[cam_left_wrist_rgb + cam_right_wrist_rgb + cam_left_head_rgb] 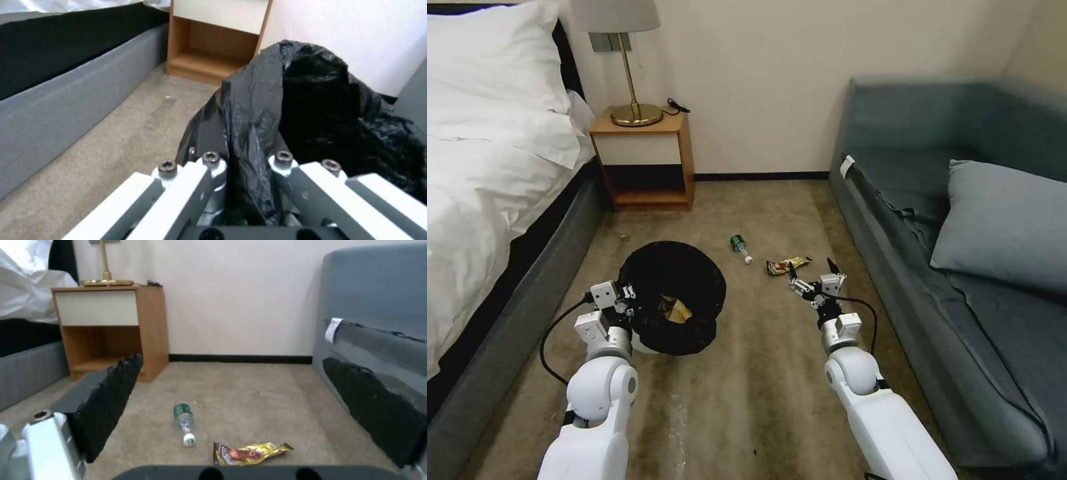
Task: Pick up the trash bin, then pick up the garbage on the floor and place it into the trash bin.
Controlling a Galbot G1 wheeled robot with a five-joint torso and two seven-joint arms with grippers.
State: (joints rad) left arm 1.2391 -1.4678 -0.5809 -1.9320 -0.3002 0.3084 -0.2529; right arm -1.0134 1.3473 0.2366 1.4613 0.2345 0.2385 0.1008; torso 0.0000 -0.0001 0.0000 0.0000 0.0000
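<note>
Our left gripper [629, 298] pinches the black-bagged trash bin [675, 293]; our right gripper [814, 277] hangs spread above the snack wrapper [786, 265].

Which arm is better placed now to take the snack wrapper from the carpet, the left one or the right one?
The right. The right gripper is open and free, close beside the snack wrapper. The left gripper is shut on the trash bin rim, so it is occupied.

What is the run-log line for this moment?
left gripper: shut on trash bin rim | right gripper: open above snack wrapper | green bottle: on floor
</note>
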